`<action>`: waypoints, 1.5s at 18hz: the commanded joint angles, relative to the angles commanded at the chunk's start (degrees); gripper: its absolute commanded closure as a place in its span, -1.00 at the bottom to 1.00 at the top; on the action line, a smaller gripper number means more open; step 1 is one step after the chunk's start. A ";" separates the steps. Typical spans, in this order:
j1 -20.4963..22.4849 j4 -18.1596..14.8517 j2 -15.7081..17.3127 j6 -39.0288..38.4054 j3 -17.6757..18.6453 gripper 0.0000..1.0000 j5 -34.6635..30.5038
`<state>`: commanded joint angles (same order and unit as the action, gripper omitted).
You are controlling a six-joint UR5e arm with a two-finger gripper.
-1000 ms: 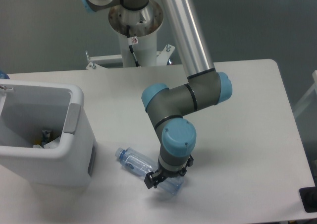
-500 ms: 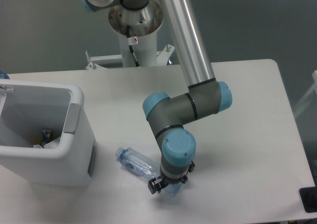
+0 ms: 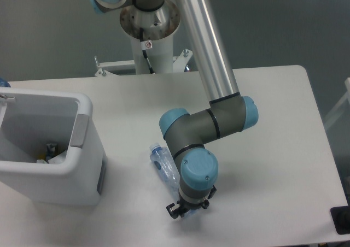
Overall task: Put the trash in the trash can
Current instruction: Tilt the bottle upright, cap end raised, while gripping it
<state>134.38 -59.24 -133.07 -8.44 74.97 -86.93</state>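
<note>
The clear bluish plastic water bottle with a blue cap (image 3: 164, 168) lies on the white bench (image 3: 273, 148), cap end pointing up and left, its base end running under the wrist of the grey and blue arm (image 3: 199, 137). The black two-finger pincer (image 3: 184, 210) sits low at that base end, right at the bench surface. The blue wrist housing covers most of it, so I cannot tell whether the fingers are apart, together, or clamped on the bottle; only small black tips show below the housing.

The step in hand looks like the grasp itself: getting hold of the bottle near its base. If the hold is sound, the next move calls for a lift clear of the bench, then a carry left to the white rectangular plastic trash can with rounded corners and a grey side panel (image 3: 82, 173), high enough to pass its thick rim before release.

The can stands at the left of the bench, near the bottle but not touching it, and is cut off by the frame edge. Some small items lie in its bottom, too dim to name. The bottle's base is hidden.
</note>
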 joint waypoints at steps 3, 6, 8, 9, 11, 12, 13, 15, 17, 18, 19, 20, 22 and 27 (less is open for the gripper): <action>-0.35 -0.09 1.40 0.70 -0.09 0.21 0.61; -0.35 0.09 2.99 1.58 -0.35 0.21 3.16; -0.35 0.09 3.51 2.55 -0.35 0.21 3.87; -0.35 0.17 3.69 2.55 -0.35 0.21 3.96; -0.35 0.26 3.87 2.64 -0.44 0.21 3.96; -0.26 0.26 3.96 2.64 -0.44 0.21 4.22; -0.26 0.35 4.04 2.55 -0.44 0.21 4.31; -0.18 0.44 4.40 2.64 -0.44 0.21 4.40; -0.09 0.61 5.01 2.55 -0.70 0.21 5.62; -0.09 0.62 5.27 2.64 -0.79 0.21 6.24; 0.00 0.70 5.71 2.64 -0.88 0.21 6.59; 0.17 0.79 6.06 2.64 -1.14 0.21 6.94; 0.79 0.79 7.20 2.99 -1.84 0.21 9.04; 2.81 0.88 12.73 6.85 -2.37 0.21 18.44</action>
<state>137.19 -58.36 -120.33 -1.59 72.60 -68.49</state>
